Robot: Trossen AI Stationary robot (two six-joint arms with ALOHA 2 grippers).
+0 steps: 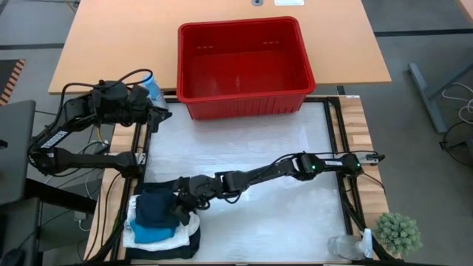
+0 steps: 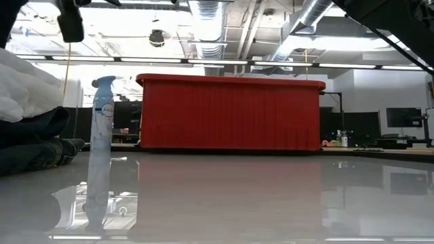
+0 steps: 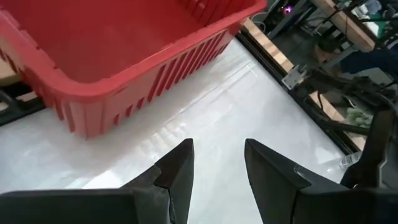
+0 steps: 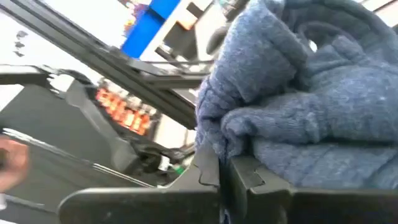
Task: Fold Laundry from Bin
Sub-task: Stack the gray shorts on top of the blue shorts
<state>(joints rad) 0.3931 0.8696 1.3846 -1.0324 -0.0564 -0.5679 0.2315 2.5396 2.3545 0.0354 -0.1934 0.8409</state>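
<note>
In the high view the red bin (image 1: 244, 66) sits at the upper centre of the frame, at the far edge of the white mat (image 1: 281, 140); nothing shows inside it; the laundry (image 1: 161, 222) is stacked at the lower left, a dark blue garment on top, a bright blue piece and white cloth beneath, black at the bottom; the right gripper (image 1: 182, 209) reaches across to that stack, fingers clenched on the dark blue fabric (image 4: 311, 93); the left gripper (image 3: 217, 165) waits at the upper left near the bin's corner, jaws parted and released; a spray bottle (image 2: 102, 125) stands beside it.
</note>
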